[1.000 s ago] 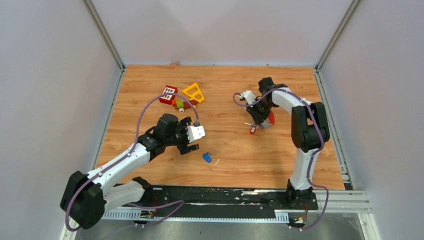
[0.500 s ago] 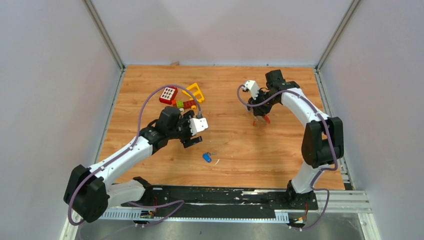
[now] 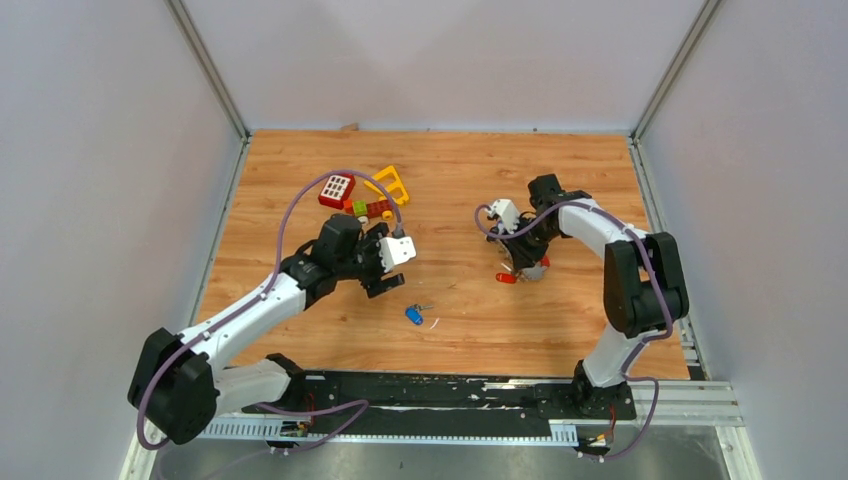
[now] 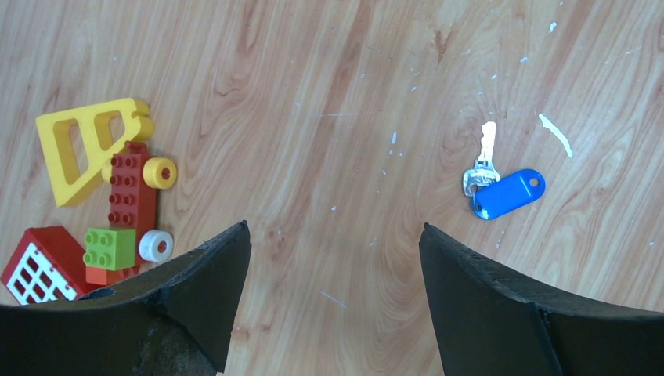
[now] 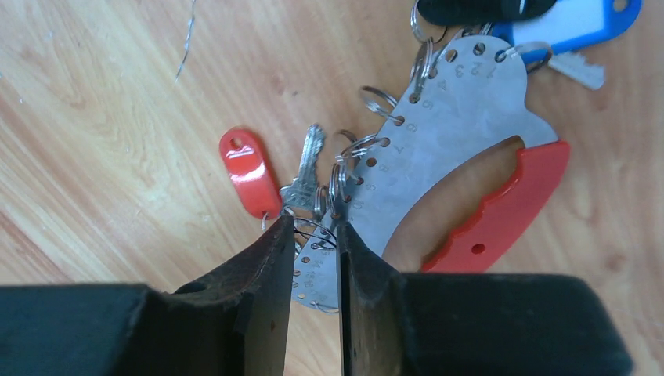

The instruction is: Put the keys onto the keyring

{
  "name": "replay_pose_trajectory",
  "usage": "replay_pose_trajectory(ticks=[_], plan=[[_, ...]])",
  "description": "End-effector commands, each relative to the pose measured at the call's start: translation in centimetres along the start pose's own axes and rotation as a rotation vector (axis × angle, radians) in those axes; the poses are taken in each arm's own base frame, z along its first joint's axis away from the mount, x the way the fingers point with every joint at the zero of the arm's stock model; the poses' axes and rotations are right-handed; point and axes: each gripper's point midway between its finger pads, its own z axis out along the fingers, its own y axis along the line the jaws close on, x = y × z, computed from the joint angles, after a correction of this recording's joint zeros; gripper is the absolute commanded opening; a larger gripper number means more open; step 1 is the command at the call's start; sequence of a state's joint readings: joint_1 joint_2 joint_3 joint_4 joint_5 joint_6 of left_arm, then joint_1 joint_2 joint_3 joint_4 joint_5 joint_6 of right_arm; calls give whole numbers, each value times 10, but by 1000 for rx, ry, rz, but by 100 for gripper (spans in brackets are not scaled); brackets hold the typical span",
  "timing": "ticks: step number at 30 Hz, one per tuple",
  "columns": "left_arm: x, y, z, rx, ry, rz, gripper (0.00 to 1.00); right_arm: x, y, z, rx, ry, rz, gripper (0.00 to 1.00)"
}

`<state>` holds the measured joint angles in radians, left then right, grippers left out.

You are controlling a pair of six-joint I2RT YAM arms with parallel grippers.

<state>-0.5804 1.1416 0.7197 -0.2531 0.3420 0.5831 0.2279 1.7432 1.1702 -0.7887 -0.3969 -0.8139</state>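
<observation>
Blue key [image 3: 413, 316] lies flat on the desk [image 3: 450, 170], near-centre, loose and alone. Left jaws hang just left of it and a little farther back, spread wide, nothing between them. Keyring [image 3: 535, 270] sits right of centre at mid-depth under the right jaws, which are drawn close together on one end of its metal plate. Red key [image 3: 507, 278] lies against the keyring's left side. Handling, as I judge it: both keys are light, stiff and thin, flush on smooth wood, so a bare blade would likely skate out of a pinch. The plastic tag is thicker and less slick, the better place to take hold. The small split rings look springy and fiddly. The plate is rigid, but whatever hangs from it should swing if lifted. Overhead view gives the spacing: blue key well apart from keyring, toy blocks [image 3: 362, 205] far-left. It shows the keys only as coloured specks. Left wrist view resolves the blue key [image 4: 507, 193], with its silver blade and holed tag, lying right of the open gap, not inside it. Only the right wrist view shows the keyring [image 5: 462, 117] as a silver plate with numbered holes, rings and a red handle [image 5: 501, 211], with a blue tag [image 5: 579, 19] and black tag [image 5: 478, 8] at the other end. It also shows the red key [image 5: 249, 174] with its ring at the jaw tips. Whether that ring is threaded onto the plate, cannot tell.
</observation>
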Motion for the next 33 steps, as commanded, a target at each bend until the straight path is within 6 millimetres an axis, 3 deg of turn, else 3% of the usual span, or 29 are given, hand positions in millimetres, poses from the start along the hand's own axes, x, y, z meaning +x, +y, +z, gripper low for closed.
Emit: replay_pose_trajectory(ticks=[1,5,10,14,23,33], plan=[[-3,-4,-5,-2,-26,12,86,-2,12,-7,10,-39,-8,4],[0,-4,-5,-7,-24,14,87,-16,5,-16,56,-91,5,26],[5,-6,-6,-12,-15,14,88,-35,-1,-22,67,-133,-1,40],[6,-6,-8,-22,-18,19,88,-37,-4,-13,83,-93,-22,50],[11,-7,-9,-36,-11,25,88,-51,-14,5,120,-63,-60,46],[16,-8,-10,-38,2,31,89,-36,-27,14,121,43,-112,37]])
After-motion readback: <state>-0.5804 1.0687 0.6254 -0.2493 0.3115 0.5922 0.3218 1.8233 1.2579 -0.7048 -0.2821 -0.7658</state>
